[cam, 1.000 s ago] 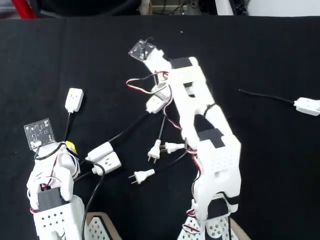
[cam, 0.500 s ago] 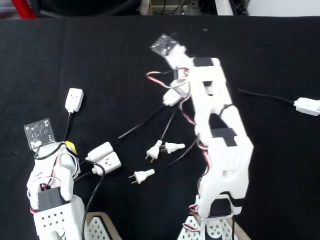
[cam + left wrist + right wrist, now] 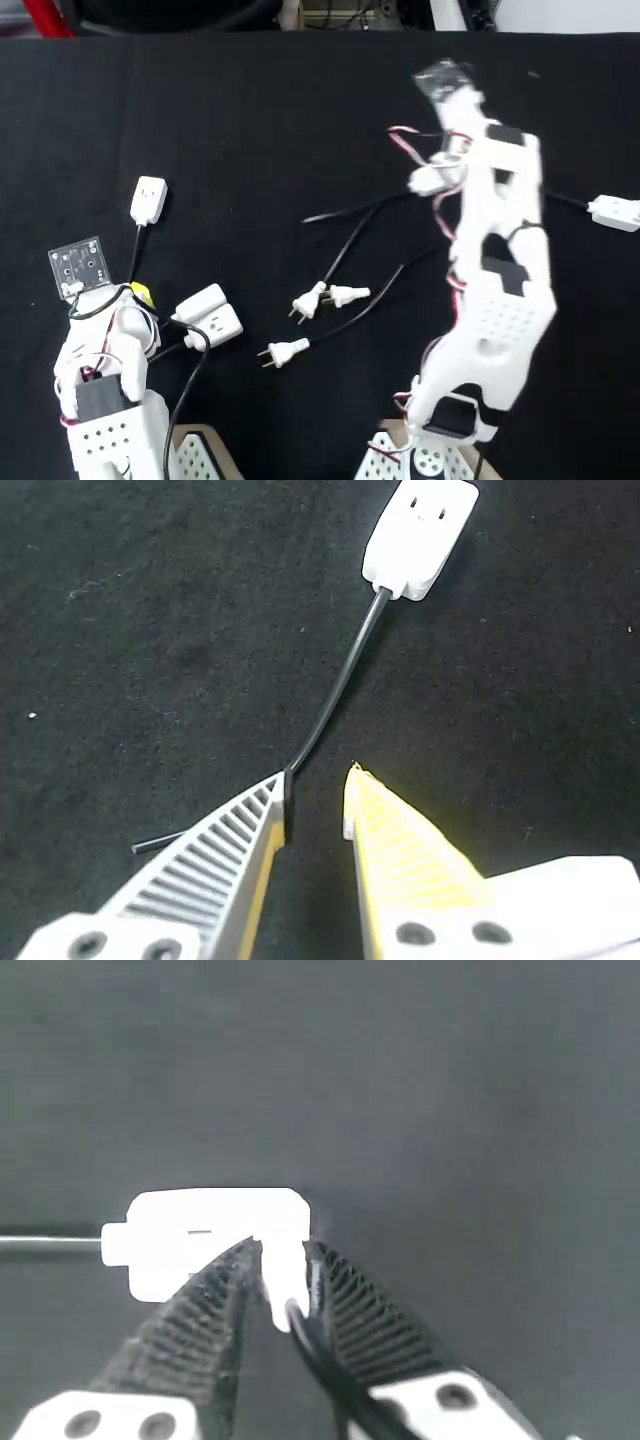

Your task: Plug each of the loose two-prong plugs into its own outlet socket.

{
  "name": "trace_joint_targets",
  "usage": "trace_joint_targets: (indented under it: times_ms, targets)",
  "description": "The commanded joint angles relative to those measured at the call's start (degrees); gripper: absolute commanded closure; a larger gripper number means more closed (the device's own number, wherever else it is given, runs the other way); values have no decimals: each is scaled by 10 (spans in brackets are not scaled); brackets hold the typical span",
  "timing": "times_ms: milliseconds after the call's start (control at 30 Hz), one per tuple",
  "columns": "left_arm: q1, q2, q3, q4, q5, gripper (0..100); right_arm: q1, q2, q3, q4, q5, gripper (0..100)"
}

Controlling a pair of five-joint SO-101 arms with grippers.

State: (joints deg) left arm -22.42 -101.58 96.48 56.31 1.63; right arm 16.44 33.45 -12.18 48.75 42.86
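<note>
gripping a white plug (image 3: 210, 1235) between the right fingers (image 3: 360, 1305), left fingers (image 3: 390, 840) narrowly parted.

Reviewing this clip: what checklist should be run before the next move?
1. Right gripper shut on held plug: ok.
2. Held plug at the socket: ok, in the white outlet carried along with it.
3. Prongs aligned with its slots: ok.
4. Left gripper open: ok.
5. Loose plugs seated in sockets: not ok, three lie on the table.
</note>
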Motion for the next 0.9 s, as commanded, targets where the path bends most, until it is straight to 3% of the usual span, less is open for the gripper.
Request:
trace_joint_targets:
  times_ms: [0,433,867]
  targets:
    - [5,4,11,-11,4,887,73,15,-12,-37,13,987]
    - [5,4,11,-11,4,887,232,239,-348,-19,28,987]
    - [5,4,11,-11,4,887,299,431,-708,96,29,984]
